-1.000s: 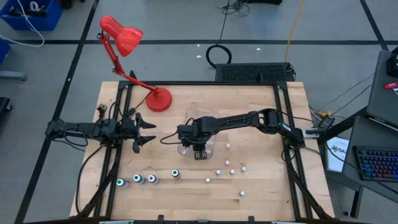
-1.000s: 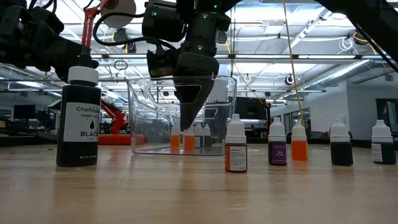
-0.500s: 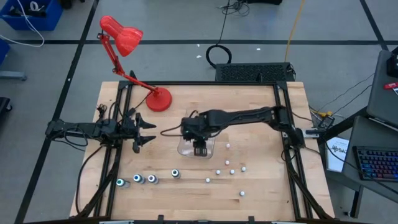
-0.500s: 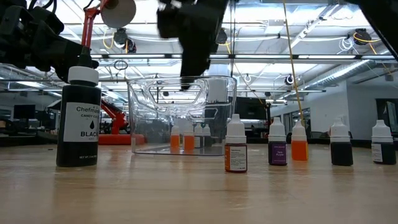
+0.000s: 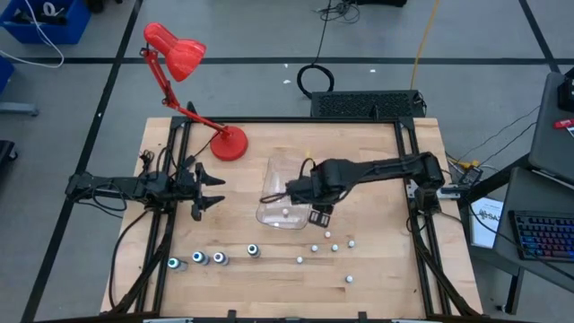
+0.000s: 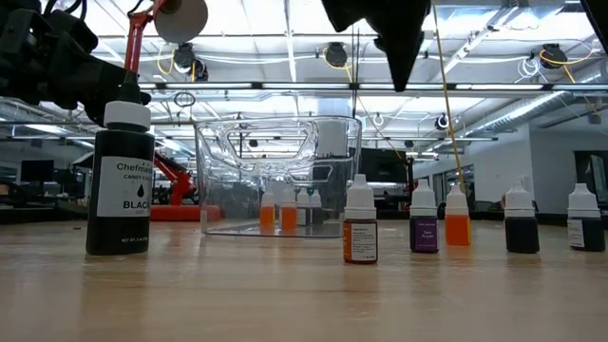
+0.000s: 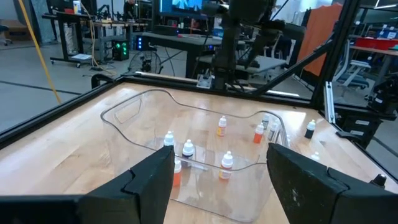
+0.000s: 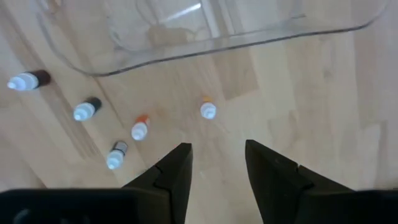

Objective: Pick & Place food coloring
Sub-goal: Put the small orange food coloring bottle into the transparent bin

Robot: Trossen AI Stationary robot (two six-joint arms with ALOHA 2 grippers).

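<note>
The right gripper (image 5: 320, 215) hangs empty, fingers apart, just beside the tub's (image 5: 269, 170) right edge, above loose food coloring bottles (image 8: 208, 111) on the surface. Descend centred and vertical over one cap, clear of neighbours. The left gripper (image 5: 208, 190) waits open at left.

The tub (image 5: 280, 199) sits mid-counter (image 5: 377, 161) with a few little bottles (image 7: 188, 149) inside. The lamp (image 5: 193, 99) stands behind it to the left, and more bottles (image 5: 334, 246) are scattered in front.
</note>
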